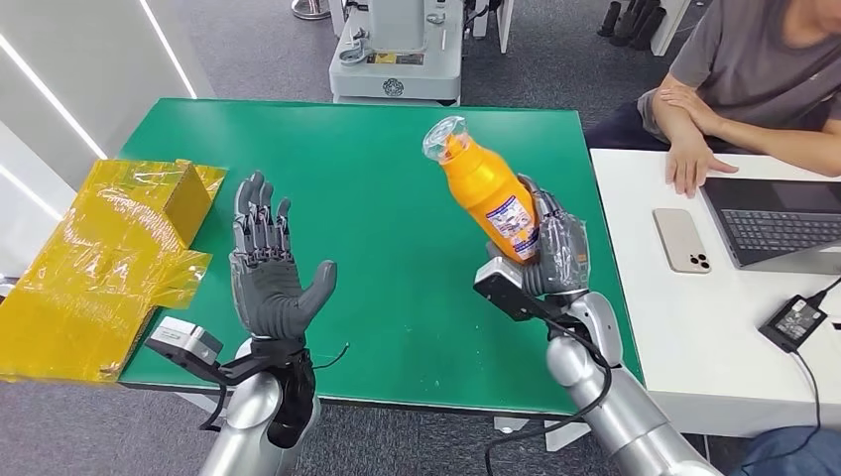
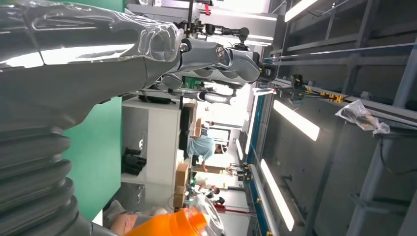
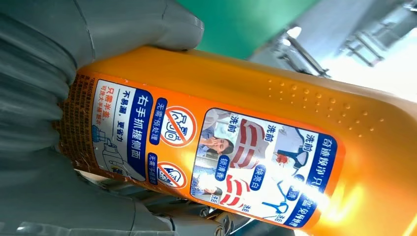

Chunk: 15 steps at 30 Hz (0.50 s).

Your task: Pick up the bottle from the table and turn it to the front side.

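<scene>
Orange bottle point(image 1: 488, 191) tilts in right hand point(image 1: 555, 248), above green table point(image 1: 377, 198).

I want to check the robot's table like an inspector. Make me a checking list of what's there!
Surface: green table, mostly bare; a white table stands beside it on the robot's right.
Job's things: orange bottle lifted off the table, tilted, clear cap away from the robot; a picture label shows in the right wrist view.
Clutter: yellow plastic-wrapped box at the green table's left edge.
Hands: right hand grips the bottle's lower part; left hand held up, fingers spread, holding nothing.
Cables: black cable along the right arm; charger with cord on the white table.
Surroundings: a seated person, laptop, phone, grey machine base behind.
</scene>
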Tool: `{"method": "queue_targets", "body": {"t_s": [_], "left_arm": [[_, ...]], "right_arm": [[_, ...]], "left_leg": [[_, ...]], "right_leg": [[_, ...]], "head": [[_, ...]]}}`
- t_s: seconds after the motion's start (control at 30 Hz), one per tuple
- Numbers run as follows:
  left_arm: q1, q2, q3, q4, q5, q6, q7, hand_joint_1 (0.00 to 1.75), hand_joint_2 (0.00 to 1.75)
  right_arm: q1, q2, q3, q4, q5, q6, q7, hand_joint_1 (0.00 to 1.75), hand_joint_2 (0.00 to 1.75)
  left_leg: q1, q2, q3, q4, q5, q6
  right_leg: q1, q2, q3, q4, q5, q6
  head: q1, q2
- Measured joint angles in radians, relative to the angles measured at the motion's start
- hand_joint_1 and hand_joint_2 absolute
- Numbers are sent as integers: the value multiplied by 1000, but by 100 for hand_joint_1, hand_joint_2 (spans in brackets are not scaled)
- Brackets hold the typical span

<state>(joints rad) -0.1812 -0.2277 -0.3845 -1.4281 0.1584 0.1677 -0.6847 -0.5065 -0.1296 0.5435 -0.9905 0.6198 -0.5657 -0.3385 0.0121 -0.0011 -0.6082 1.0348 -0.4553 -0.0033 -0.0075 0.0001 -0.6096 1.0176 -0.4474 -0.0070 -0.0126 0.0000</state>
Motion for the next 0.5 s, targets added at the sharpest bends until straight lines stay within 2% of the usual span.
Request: {"method": "queue_targets", "body": {"t_s": [0.2, 0.5], "left_arm": [[-21, 0, -1, 27, 17, -65, 35, 0, 175], [-34, 0, -2, 62, 19, -76, 36, 0, 175]], "right_arm": [[40, 20, 4, -41, 11, -41, -117, 175, 175], [57, 28, 9, -60, 11, -44, -130, 175, 175]], "left_leg": [[0, 0, 0, 0, 0, 0], [0, 0, 0, 0, 0, 0]], "right_leg": [[0, 0, 0, 0, 0, 0], [0, 0, 0, 0, 0, 0]], "head": [[0, 0], [0, 0]]}}
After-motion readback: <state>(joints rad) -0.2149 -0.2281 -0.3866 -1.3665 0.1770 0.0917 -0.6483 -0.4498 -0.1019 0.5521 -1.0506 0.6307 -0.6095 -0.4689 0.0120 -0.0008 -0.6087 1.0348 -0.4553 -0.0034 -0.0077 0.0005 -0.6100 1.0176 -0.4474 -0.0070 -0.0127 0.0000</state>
